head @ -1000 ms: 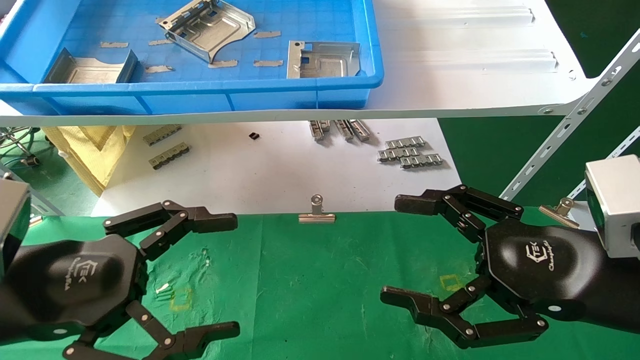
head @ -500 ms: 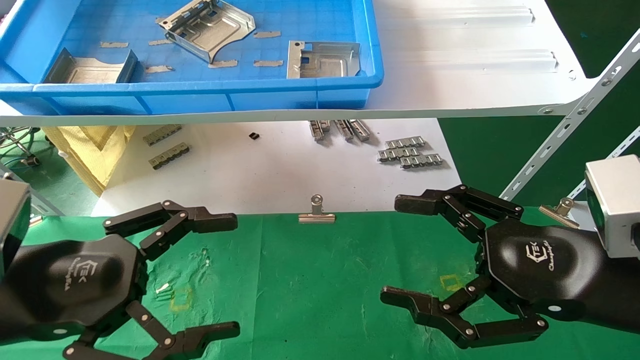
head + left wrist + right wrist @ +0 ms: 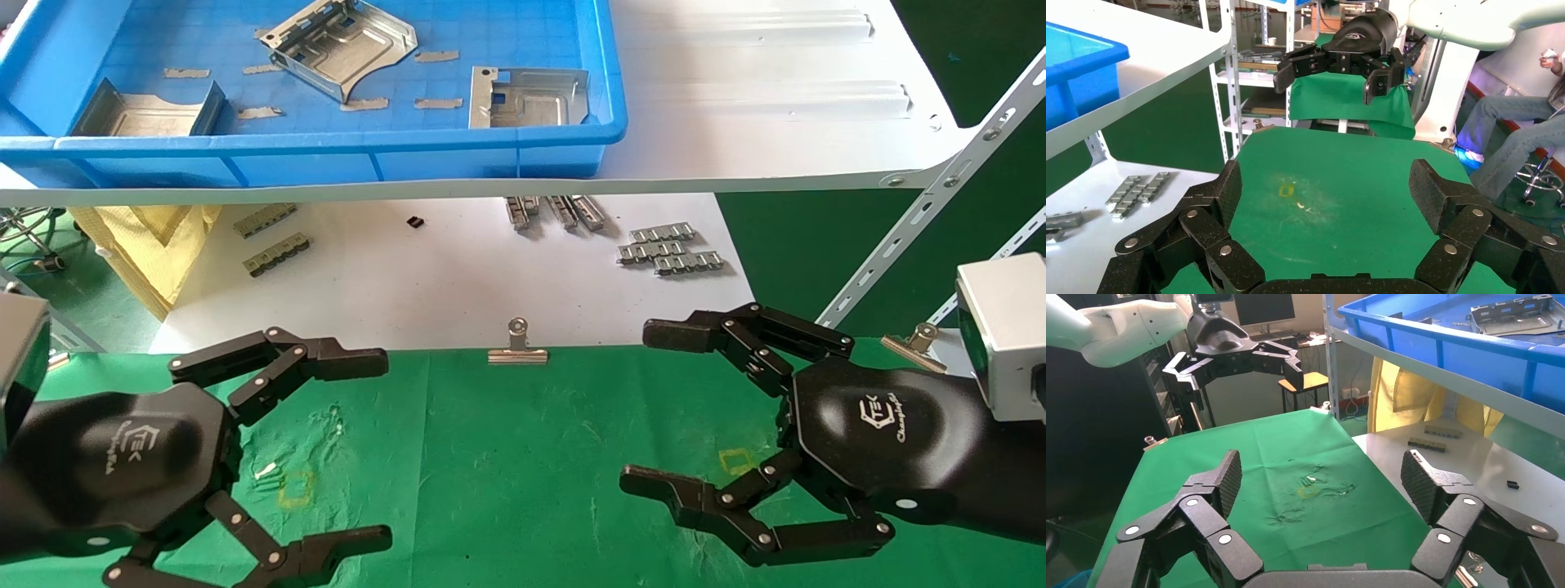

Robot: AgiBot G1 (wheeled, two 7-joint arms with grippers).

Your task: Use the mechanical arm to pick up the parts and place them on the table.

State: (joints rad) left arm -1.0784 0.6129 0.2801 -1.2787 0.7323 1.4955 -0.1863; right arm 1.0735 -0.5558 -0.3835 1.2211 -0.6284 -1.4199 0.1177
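Green cloth covers the table (image 3: 523, 457), the biggest thing down low, and both robot hands hang over it. White shelf (image 3: 760, 122) sits higher up and farther back, and a blue bin (image 3: 327, 151) rests on it.

3 parts lie inside the bin. The tilted part (image 3: 339, 45) is in the middle at the back. The flat part (image 3: 527, 98) is near the bin's right corner. The left part (image 3: 147, 110) is by the front wall on the left side. All 3 are well apart from both hands, up on the shelf.

The left gripper (image 3: 384, 445) is over the left side of the table, fingers spread wide, holding nothing. The right gripper (image 3: 645, 408) is over the right side, also spread wide and holding nothing. They point toward each other.

A silver binder clip (image 3: 517, 347) pinches the far edge of the cloth between the 2 hands. Small clip strips (image 3: 670, 249) lie on the white sheet (image 3: 458, 278) under the shelf.
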